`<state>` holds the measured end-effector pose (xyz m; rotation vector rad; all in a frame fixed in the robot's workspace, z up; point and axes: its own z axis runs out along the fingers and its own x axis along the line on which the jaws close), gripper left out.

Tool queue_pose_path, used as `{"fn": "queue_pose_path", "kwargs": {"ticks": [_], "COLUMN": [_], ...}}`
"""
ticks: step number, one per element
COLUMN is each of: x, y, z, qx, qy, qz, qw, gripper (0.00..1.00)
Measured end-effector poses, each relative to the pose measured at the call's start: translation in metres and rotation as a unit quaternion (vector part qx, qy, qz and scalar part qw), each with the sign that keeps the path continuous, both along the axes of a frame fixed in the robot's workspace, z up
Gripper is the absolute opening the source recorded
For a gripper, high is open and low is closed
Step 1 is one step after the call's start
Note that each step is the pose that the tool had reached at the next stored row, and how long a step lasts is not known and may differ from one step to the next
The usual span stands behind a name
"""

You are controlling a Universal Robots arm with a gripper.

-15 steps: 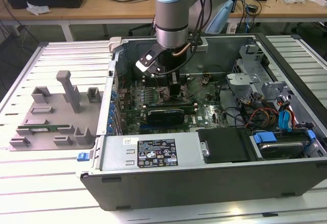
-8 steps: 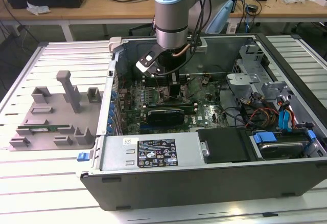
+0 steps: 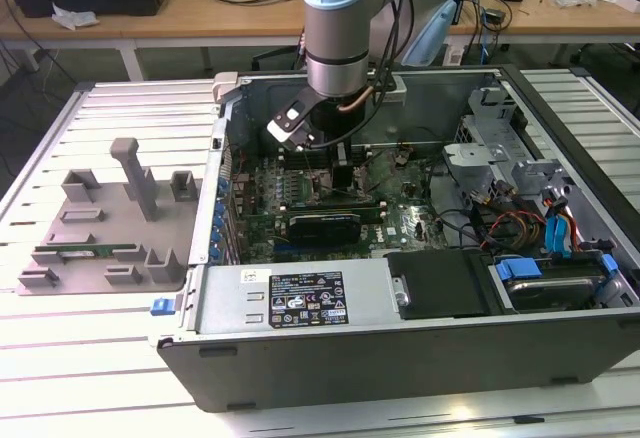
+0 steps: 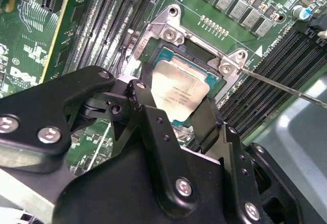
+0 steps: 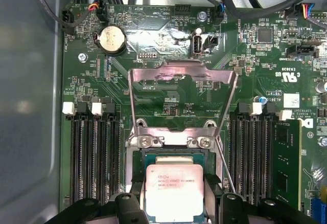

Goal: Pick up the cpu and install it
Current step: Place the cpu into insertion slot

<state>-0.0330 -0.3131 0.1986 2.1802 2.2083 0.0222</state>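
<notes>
The cpu point(image 4: 181, 88), a flat square chip with a shiny silver top, sits between my gripper's point(image 4: 176, 101) black fingers point(image 4: 143, 98), directly over the open socket point(image 4: 168, 55) on the green motherboard. In the first wrist view the cpu point(image 5: 174, 188) lies within the socket frame point(image 5: 153, 155), with the gripper point(image 5: 174, 197) shut on its two opposite edges. The socket's metal load plate point(image 5: 181, 75) stands flipped up and its thin lever point(image 5: 225, 165) is swung aside. In the exterior view the gripper point(image 3: 341, 174) reaches down into the computer case point(image 3: 400, 343).
Memory slots flank the socket, one with a green stick point(image 5: 286, 162) in it. Cables and drive bays crowd the case at the exterior view's right. A grey plastic tray point(image 3: 110, 228) with upright blocks lies outside, at the exterior view's left.
</notes>
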Motion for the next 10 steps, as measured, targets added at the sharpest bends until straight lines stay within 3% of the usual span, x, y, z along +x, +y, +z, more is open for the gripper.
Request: {"fn": "queue_pose_path", "kwargs": {"ticks": [10], "x": [0.0006], "y": [0.0000], "z": [-0.0013], "qx": [0.0001], "qy": [0.0001], "qz": [-0.003], "qw": [1.0000], "gripper": [0.54]}}
